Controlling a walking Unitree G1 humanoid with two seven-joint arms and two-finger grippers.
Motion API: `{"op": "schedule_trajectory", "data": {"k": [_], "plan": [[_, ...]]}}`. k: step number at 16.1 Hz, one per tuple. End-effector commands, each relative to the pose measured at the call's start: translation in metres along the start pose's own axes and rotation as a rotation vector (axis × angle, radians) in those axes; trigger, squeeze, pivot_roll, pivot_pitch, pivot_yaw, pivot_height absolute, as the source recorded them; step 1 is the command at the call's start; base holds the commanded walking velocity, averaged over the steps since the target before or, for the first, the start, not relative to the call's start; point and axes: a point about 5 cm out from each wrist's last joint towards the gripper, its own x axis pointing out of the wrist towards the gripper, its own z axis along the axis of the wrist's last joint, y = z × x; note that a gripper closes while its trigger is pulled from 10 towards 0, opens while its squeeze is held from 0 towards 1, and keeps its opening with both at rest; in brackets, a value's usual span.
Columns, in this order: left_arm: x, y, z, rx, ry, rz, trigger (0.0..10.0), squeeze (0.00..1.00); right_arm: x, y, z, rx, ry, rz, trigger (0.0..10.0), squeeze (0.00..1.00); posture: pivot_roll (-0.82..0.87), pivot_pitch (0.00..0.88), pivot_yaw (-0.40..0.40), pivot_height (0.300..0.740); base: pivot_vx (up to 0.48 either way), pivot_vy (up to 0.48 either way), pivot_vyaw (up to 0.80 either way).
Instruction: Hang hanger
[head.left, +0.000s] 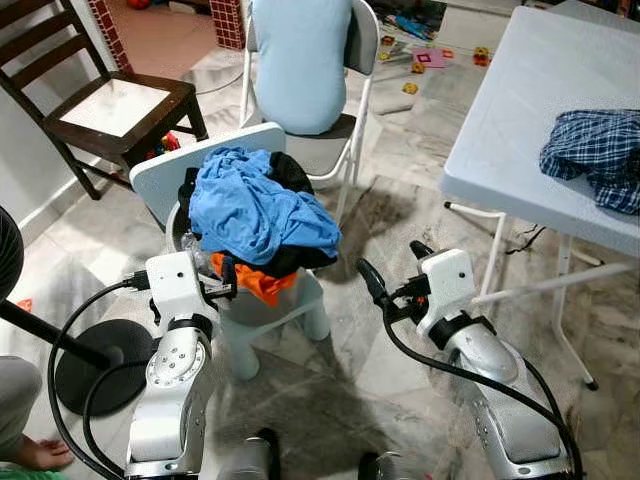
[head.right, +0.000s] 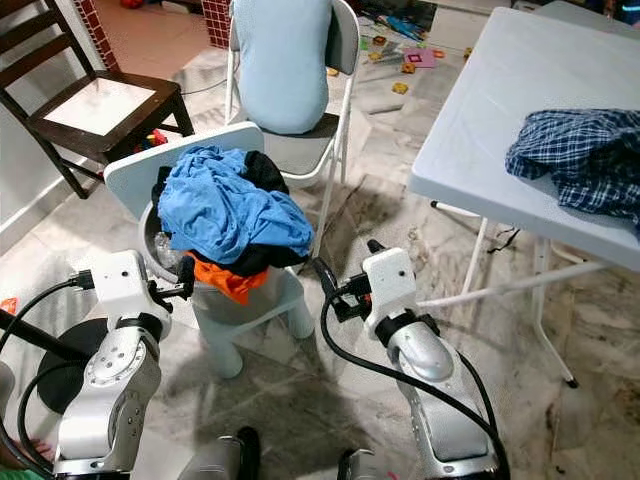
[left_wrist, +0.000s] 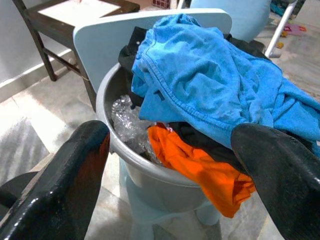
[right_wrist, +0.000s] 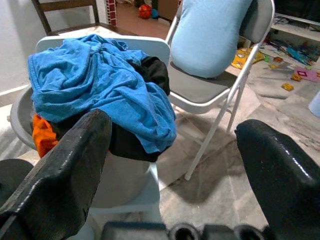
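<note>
1. Grey basin (left_wrist: 117, 150) on a small pale chair (head.left: 190, 165) brims with blue cloth (head.left: 255, 210), orange cloth (left_wrist: 200, 170); no hanger can be made out
2. Left gripper (left_wrist: 170, 195) just beside basin, fingers spread, empty
3. Right gripper (right_wrist: 170, 175) near basin, released, empty

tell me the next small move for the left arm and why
Probably ease the left pincer forward and down onto the blue garment heaped in the grey basin. Its fingers are open and aimed at the pile; no hanger is visible, so it may lie under the clothes.
</note>
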Motion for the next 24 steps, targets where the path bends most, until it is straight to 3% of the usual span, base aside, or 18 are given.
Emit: {"op": "schedule_trajectory", "data": {"k": [1,7,8,10,12,19,24], "plan": [[-0.001,-0.003,-0.004,-0.020,0.030,0.008,10.0,0.00,-0.001,-0.001,-0.002,0.007,0.014,-0.001,10.0,0.00,-0.03,0.212,-0.024,0.740,0.000,0.480,0.00],[0.000,-0.002,-0.004,-0.015,0.036,0.007,10.0,0.00,0.000,-0.001,-0.002,0.005,0.009,-0.014,10.0,0.00,-0.03,0.214,-0.019,0.740,0.000,0.480,0.00],[0.000,-0.004,0.001,0.000,-0.006,-0.017,10.0,0.00,0.000,-0.002,-0.002,0.006,0.007,-0.020,10.0,0.00,-0.03,0.213,-0.016,0.740,0.000,0.000,0.00],[-0.001,-0.013,0.008,-0.076,-0.041,-0.093,10.0,0.00,0.002,-0.001,0.000,0.008,-0.002,-0.027,10.0,0.00,-0.03,0.212,-0.014,0.740,0.000,0.000,0.00],[0.002,-0.016,0.016,-0.071,-0.068,-0.126,10.0,0.00,0.006,-0.002,0.004,0.000,-0.020,-0.032,10.0,0.00,-0.02,0.215,0.001,0.740,0.000,0.000,0.00],[0.003,-0.014,0.019,-0.076,-0.079,-0.139,10.0,0.00,0.010,0.000,0.012,-0.008,-0.059,-0.044,10.0,0.00,-0.02,0.231,0.024,0.740,0.000,0.000,0.00],[0.004,-0.017,0.019,-0.078,-0.082,-0.156,10.0,0.00,0.012,0.005,0.012,-0.001,-0.066,-0.033,10.0,0.00,-0.02,0.223,0.012,0.740,0.368,0.000,0.00]]}}
